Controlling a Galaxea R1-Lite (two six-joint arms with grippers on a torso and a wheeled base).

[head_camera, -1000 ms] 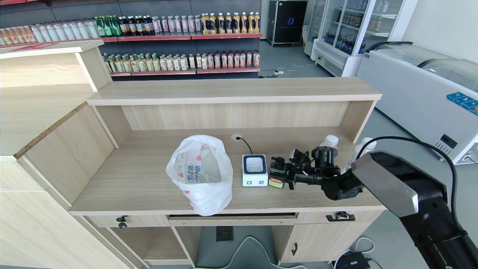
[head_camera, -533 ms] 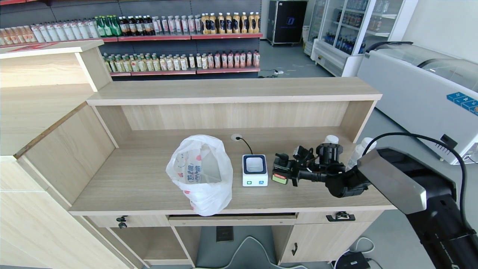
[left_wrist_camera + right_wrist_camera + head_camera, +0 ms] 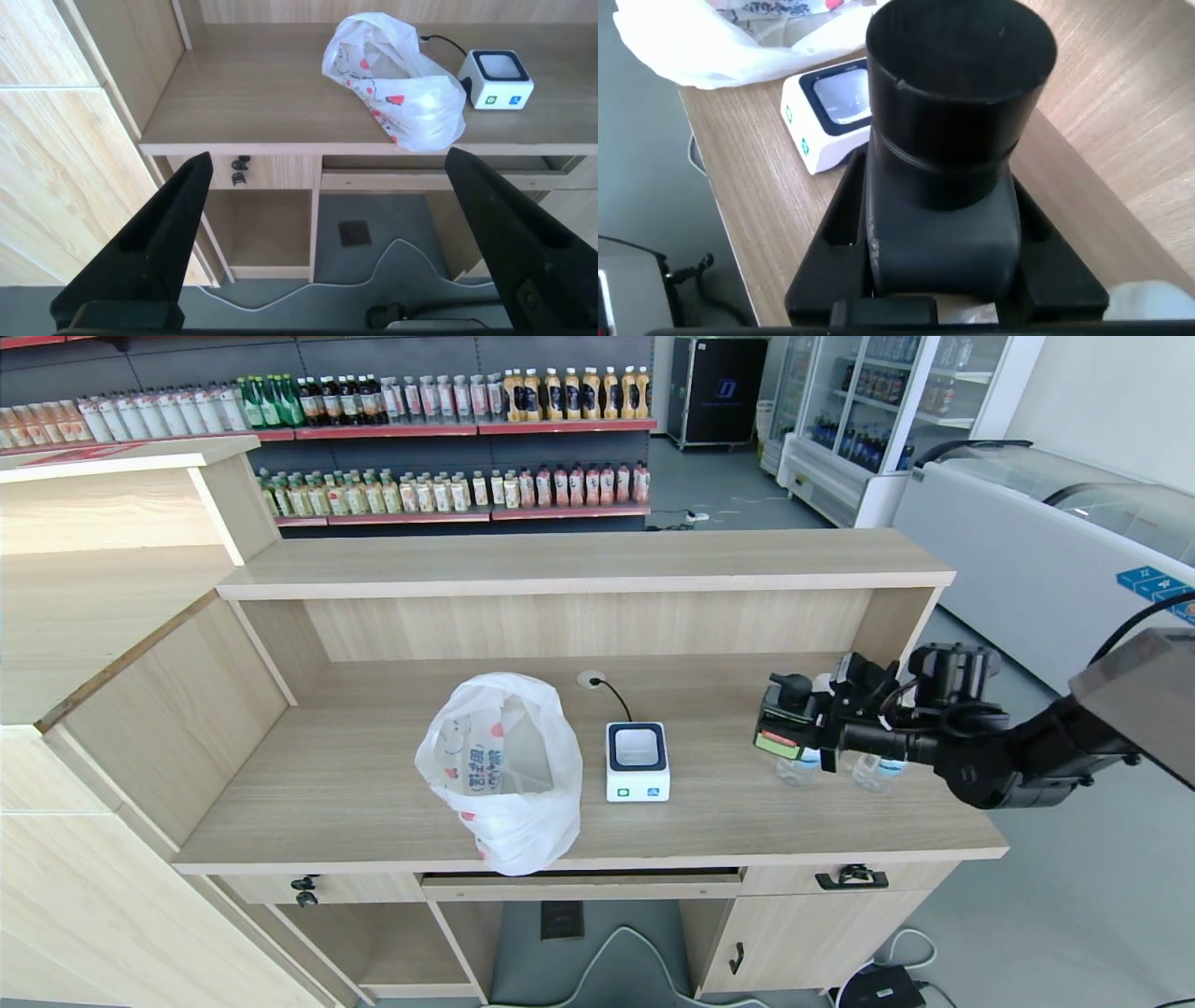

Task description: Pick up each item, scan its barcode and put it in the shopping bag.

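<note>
The nearer bottle (image 3: 799, 767) stood upright right at the tip of the right gripper (image 3: 777, 732). The gripper hid its upper part, so we could not tell whether the two touched, but that gripper was partly closed. A second bottle (image 3: 876, 771) stood just beside the first, under the arm behind the gripper, and showed a bluish label (image 3: 885, 764). Both looked like clear, thin-walled plastic. We judged that such a bottle, if full, would be fairly heavy for its width. It would also be smooth and round enough to twist or slide in a light pinch, and soft enough to dent under a hard one. Being tall and narrow, it would tip easily from a sideways nudge, and its neighbour left little room on that side. We thought the best hold was across the middle of the body, square to it, leaving the label's barcode uncovered so it could face the scanner (image 3: 638, 761). The scanner sat well beyond the gripper's tip on the counter (image 3: 373, 784). The bag (image 3: 499, 775) slumped just past it with its mouth open upward, soft enough to fold under a dropped load. The left gripper (image 3: 327, 159) was held high in front of the counter with its fingers (image 3: 149, 252) spread wide and nothing between them. The bag and scanner lay well beyond their tips.
</note>
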